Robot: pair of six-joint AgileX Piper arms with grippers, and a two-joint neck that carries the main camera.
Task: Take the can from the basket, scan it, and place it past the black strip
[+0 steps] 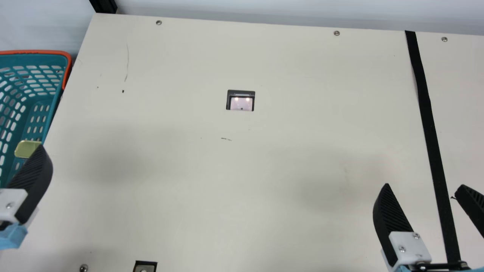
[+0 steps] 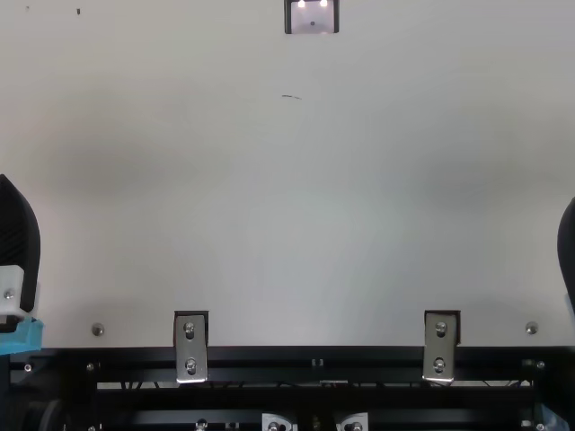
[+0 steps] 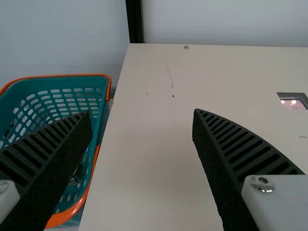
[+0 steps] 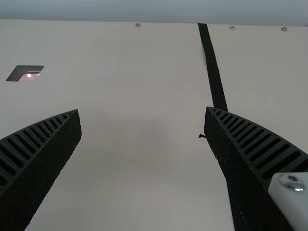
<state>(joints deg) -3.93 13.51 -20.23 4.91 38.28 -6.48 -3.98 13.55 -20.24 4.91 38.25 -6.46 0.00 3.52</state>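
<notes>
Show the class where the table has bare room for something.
Bare cream tabletop lies between the teal perforated basket and long black strip, around the dark-framed scanner window. Crowded: near sides, by the black left gripper and right gripper.

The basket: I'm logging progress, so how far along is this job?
Nothing looks done: the gold item in the basket is probably the can. In hand: nothing; left gripper and right gripper are open, empty. Remaining: picking, scanning at the scanner, placing past the black strip.
</notes>
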